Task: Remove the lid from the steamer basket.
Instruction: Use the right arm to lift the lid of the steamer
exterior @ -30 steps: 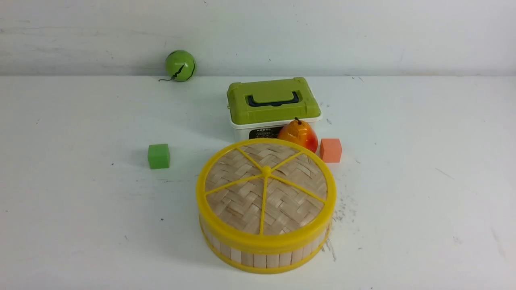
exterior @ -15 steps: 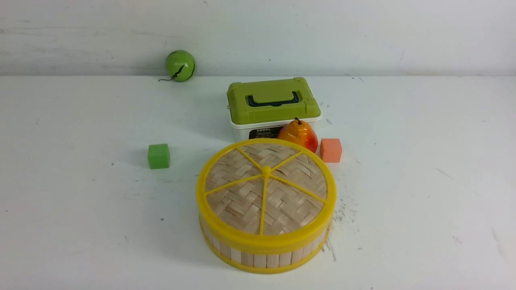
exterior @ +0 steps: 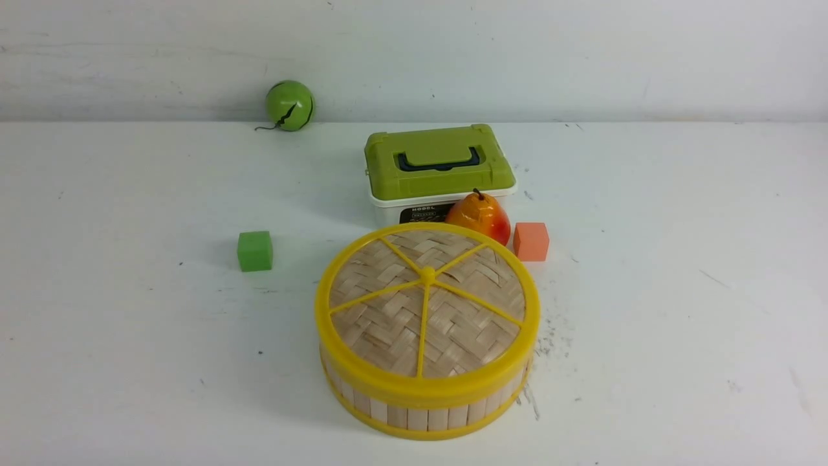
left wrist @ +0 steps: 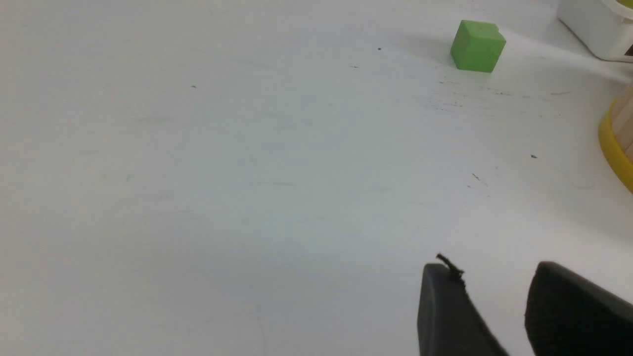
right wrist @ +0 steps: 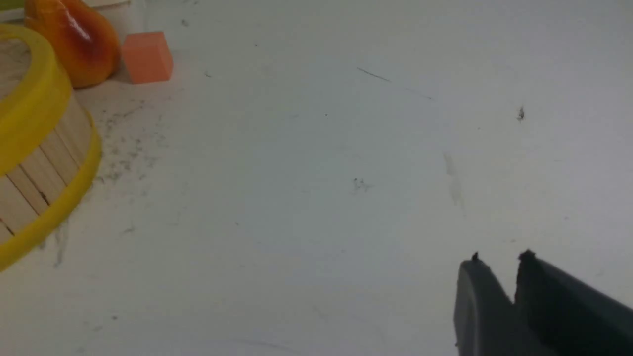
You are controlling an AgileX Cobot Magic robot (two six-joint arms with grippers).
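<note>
This looked like a robot test bench in a lab, not a kitchen or a home. A plain white desk point(exterior: 679, 259), scuffed and flecked with dark marks, ran back to a bare white wall point(exterior: 517, 58). On it sat mismatched props: a round yellow-rimmed bamboo steamer basket point(exterior: 427, 414) under its woven lid point(exterior: 388, 323), a white plastic box point(exterior: 438, 162) with a green hinged top, a glossy orange-red pear point(exterior: 480, 217), a small green cube point(exterior: 254, 251), a small orange cube point(exterior: 531, 241) and a green ball point(exterior: 289, 105). The black left hand point(left wrist: 494, 269) and black right hand point(right wrist: 500, 259) each showed in its own wrist camera view.
</note>
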